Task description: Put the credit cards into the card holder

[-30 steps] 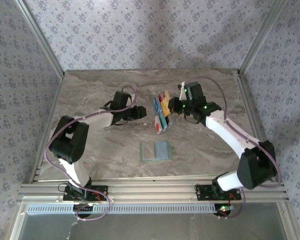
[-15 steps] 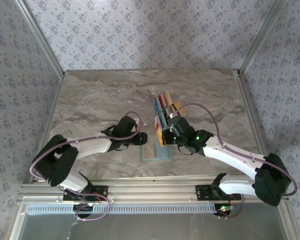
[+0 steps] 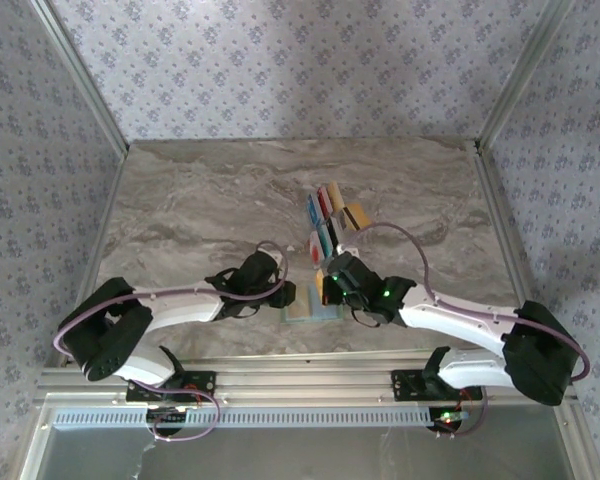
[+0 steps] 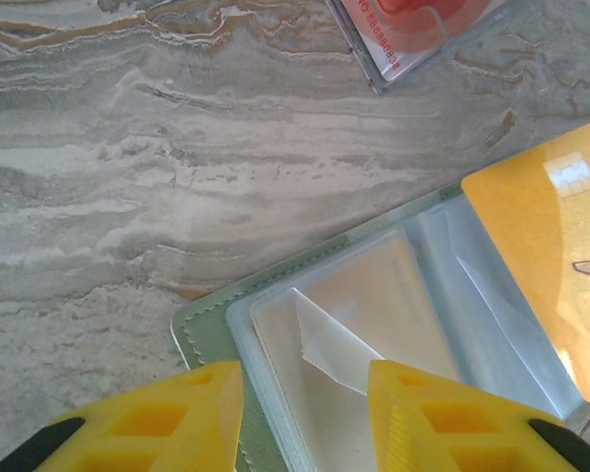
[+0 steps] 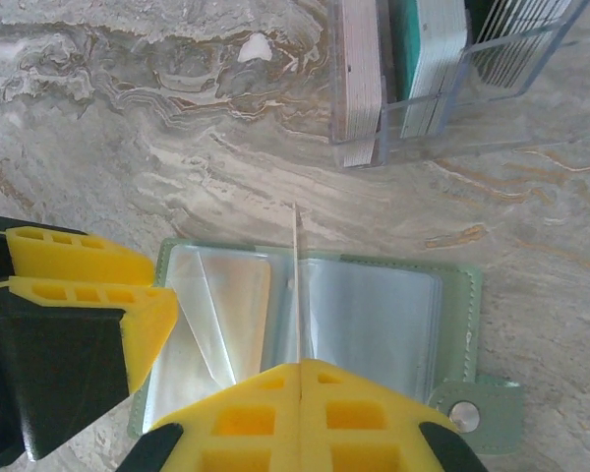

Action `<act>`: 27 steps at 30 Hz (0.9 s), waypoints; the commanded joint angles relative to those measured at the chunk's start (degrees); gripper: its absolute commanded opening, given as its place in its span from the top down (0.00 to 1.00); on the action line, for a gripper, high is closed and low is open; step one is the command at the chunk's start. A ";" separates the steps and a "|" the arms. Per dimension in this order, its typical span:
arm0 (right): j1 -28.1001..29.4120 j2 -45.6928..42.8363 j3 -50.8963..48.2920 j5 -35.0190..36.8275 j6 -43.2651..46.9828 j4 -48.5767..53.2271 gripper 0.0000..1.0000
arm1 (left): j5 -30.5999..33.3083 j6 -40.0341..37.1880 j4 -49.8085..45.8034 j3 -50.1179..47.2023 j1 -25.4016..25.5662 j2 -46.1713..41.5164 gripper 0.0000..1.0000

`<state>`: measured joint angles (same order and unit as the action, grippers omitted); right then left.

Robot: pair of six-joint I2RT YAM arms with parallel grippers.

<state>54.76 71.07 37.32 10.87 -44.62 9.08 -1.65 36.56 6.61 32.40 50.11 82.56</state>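
The pale green card holder [image 3: 316, 311] lies open on the marble table, its clear pockets [image 5: 374, 315] facing up. My right gripper [image 3: 326, 284] is shut on a tan-yellow credit card [image 5: 297, 280], held on edge over the holder's middle fold. The same card shows as a yellow face [image 4: 560, 256] in the left wrist view. My left gripper [image 3: 286, 296] stands open at the holder's left page [image 4: 354, 324], one finger [image 4: 192, 418] over the green border [image 4: 205, 339]. More credit cards stand in a clear rack [image 3: 326, 214].
The clear rack [image 5: 442, 69] with upright cards stands just beyond the holder. A red-and-white card in a clear case [image 4: 423, 29] lies near the holder's far corner. The holder's snap tab [image 5: 467, 418] sticks out at its right. The metal frame rail [image 3: 300, 378] runs along the table's near edge.
Both arms have come toward the near edge, down to the holder. The right gripper carried the card from the rack to over the fold. The left jaws have narrowed slightly.
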 commanded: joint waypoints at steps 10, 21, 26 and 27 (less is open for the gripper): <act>1.96 3.88 -0.23 2.48 -2.40 -2.93 1.00 | 2.44 1.32 2.33 -0.88 1.13 -0.39 0.63; 3.62 4.99 0.20 2.72 -3.37 -3.02 1.00 | 2.27 1.49 3.45 -0.49 1.24 2.24 0.63; 4.94 6.13 0.60 3.09 -3.93 -3.09 1.00 | 2.34 1.50 3.76 -0.48 1.30 2.85 0.63; 5.10 6.35 0.64 3.26 -4.08 -2.88 1.00 | 2.43 1.50 3.75 -0.50 1.26 2.88 0.63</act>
<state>59.00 76.53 37.32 12.34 -47.24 5.72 -0.32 37.58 9.26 31.77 50.81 84.88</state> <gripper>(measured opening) 0.066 0.372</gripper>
